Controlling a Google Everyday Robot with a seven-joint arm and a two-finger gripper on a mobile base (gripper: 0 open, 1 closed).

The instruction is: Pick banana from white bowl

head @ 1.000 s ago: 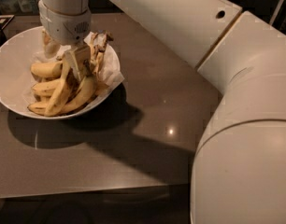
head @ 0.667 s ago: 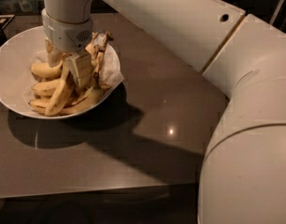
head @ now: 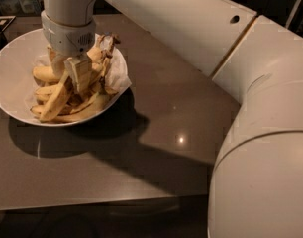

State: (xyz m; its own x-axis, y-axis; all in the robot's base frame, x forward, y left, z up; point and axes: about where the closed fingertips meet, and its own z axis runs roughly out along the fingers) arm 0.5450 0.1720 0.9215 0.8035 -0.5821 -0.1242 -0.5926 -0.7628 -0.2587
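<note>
Pile of brown-speckled bananas [head: 54, 101], white bowl [head: 13, 53], gripper [head: 78, 79] low inside bowl, grip unclear

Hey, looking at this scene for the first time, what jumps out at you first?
The huge white robot arm fills the right side and sweeps across the top. Its gripper reaches down into the white bowl at upper left, among a pile of yellow bananas. The bowl sits on a dark, glossy table.

Arm [head: 191, 29]: glossy cream-white shells, fat rounded segments.
Two dark round holes [head: 234, 19] on upper link; thin seams between shells; grey wrist collar [head: 67, 33] with vent slots; pale hand [head: 79, 79] beneath it, down in white bowl [head: 13, 58].
</note>
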